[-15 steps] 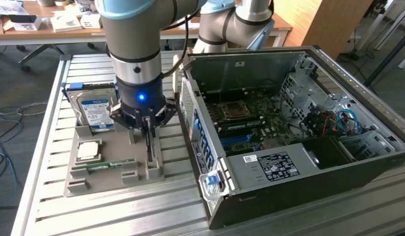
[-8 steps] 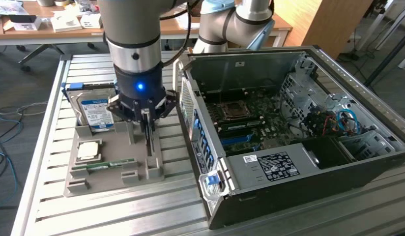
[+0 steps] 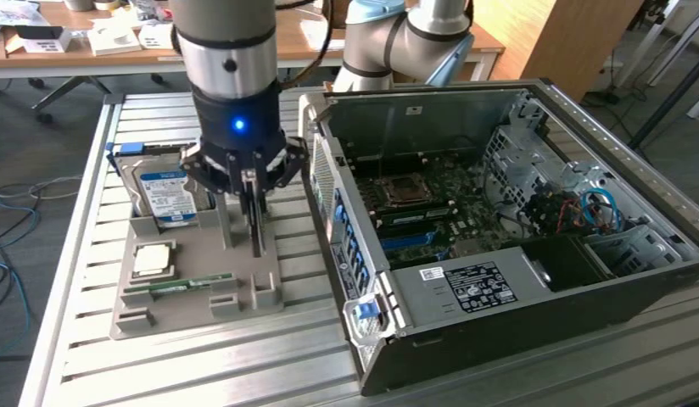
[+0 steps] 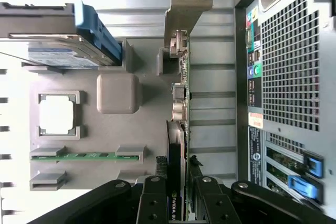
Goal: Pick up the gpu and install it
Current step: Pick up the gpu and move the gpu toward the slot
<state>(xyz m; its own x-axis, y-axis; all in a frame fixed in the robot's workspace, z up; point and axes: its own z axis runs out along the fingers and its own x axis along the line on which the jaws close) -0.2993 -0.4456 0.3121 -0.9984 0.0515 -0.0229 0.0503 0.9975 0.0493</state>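
The gpu is a thin dark card held on edge above the grey holder tray. In the wrist view the gpu runs edge-on away from the camera and ends in its metal bracket. My gripper reaches straight down over the card, its black fingers pressed against both sides of the card's near end. In the wrist view the gripper is shut on the gpu, which is lifted clear of the tray.
On the tray stand a silver hard drive with a blue-white label, a CPU and a green memory stick. The open computer case lies at the exterior view's right on the slatted metal table, motherboard slots exposed.
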